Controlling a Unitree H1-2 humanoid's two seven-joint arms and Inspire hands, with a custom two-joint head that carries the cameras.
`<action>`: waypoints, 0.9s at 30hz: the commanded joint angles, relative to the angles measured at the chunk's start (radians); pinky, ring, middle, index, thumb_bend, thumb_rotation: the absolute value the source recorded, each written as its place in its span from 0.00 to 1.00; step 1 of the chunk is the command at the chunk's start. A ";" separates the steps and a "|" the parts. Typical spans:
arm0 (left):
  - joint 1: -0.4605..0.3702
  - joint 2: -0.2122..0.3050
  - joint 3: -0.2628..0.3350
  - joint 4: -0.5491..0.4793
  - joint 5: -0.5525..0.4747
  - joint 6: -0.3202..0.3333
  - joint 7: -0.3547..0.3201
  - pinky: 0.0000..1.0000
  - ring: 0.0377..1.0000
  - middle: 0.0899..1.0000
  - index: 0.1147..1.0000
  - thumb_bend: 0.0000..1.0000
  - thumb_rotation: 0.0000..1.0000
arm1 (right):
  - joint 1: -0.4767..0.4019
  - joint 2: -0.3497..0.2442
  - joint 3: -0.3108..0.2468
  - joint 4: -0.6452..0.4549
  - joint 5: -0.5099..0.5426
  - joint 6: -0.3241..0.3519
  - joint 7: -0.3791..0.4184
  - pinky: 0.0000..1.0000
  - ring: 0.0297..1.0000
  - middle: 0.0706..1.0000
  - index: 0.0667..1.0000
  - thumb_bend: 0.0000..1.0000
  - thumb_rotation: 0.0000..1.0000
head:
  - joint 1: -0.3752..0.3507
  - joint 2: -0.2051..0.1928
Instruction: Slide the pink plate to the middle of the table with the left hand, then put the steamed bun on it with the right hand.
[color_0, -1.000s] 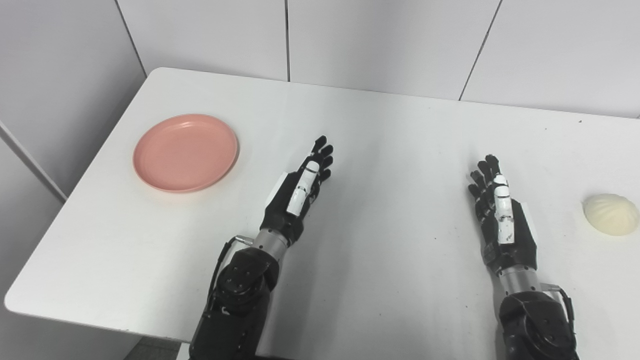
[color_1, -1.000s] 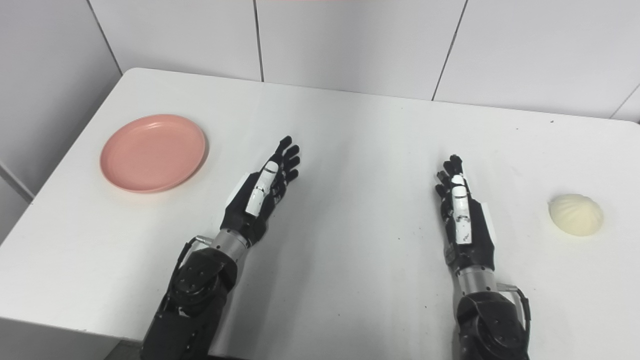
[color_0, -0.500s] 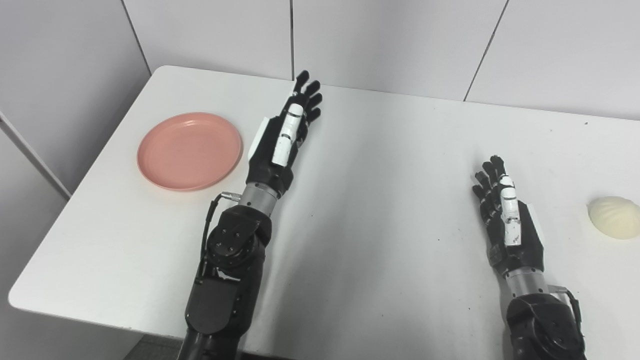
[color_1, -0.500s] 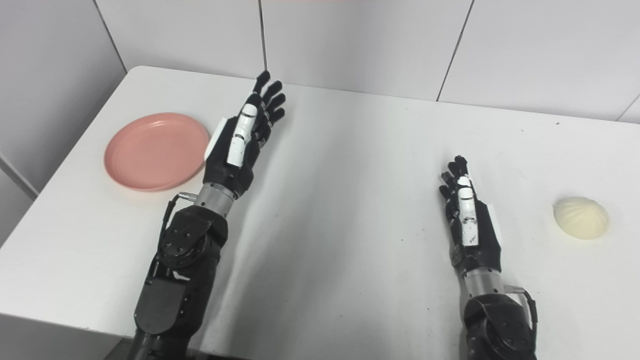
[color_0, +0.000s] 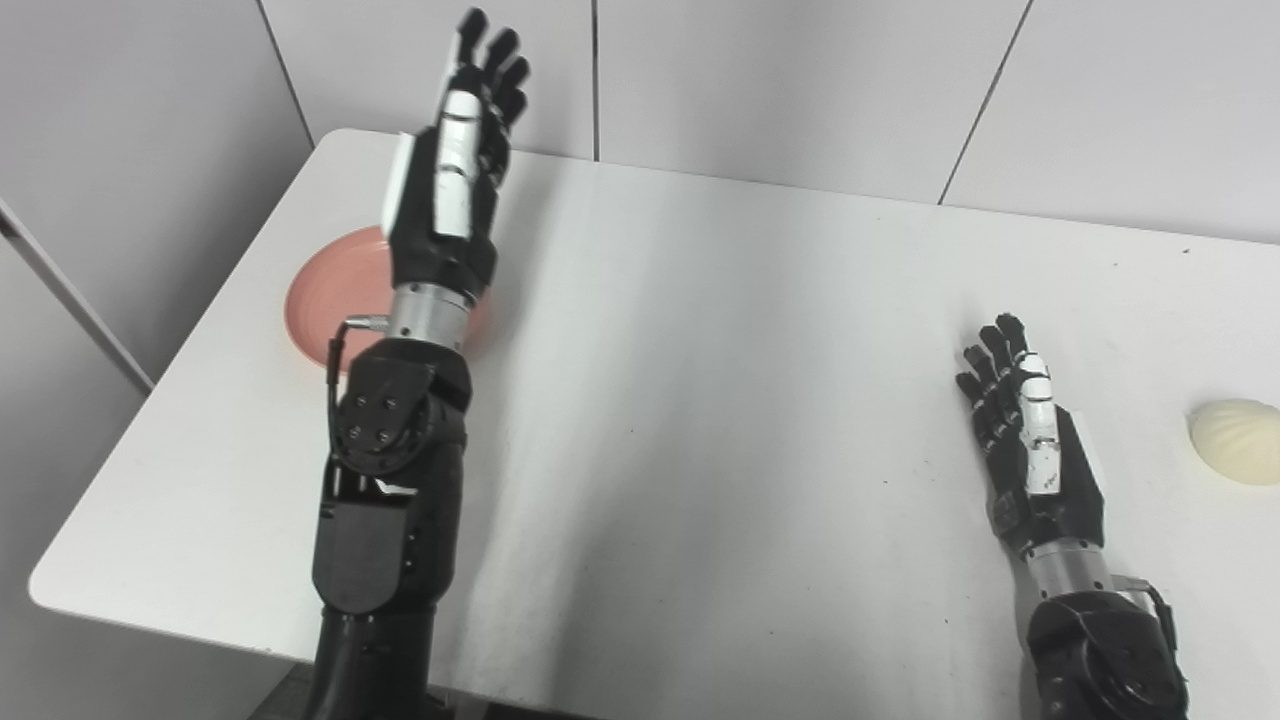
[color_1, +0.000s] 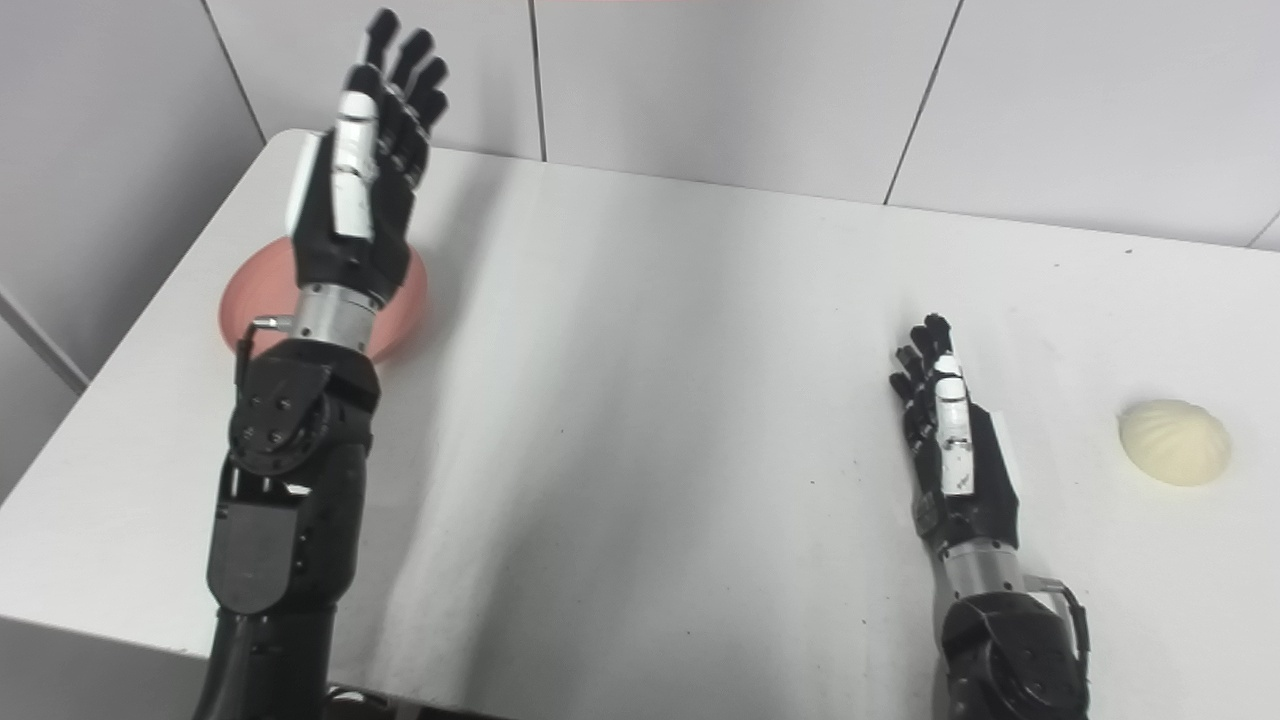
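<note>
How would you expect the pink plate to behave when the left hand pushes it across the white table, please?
The pink plate looks shallow and flat-bottomed, so it will probably slide rather than tip. It looks like thin plastic, so likely light; an off-centre push might spin it. The table looks smooth, so it may skid on easily. The left hand is open and raised in front of it.

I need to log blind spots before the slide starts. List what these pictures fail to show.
- Pink plate: in both views the raised left hand and its forearm cover about half of it, so only part of it shows.
- Steamed bun: cut by the right edge in the left eye view, whole in the right eye view.
- Height of the left hand above the plate: cannot be judged.
</note>
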 joint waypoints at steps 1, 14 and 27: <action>-0.042 0.034 0.024 -0.020 -0.015 -0.051 0.013 0.97 0.97 0.97 0.99 0.47 1.00 | 0.009 -0.018 -0.022 0.015 0.000 0.032 -0.020 1.00 1.00 1.00 1.00 0.13 1.00 | 0.004 -0.002; -0.033 0.131 0.184 -0.003 -0.109 -0.073 0.062 1.00 0.99 0.99 1.00 0.48 1.00 | 0.014 -0.022 -0.017 0.007 -0.021 0.022 -0.016 1.00 1.00 1.00 1.00 0.14 1.00 | 0.011 -0.005; -0.007 0.223 0.285 0.126 -0.209 -0.115 0.049 1.00 1.00 1.00 1.00 0.48 1.00 | 0.016 -0.016 -0.023 -0.014 -0.015 0.044 -0.021 1.00 1.00 1.00 1.00 0.13 1.00 | 0.022 -0.007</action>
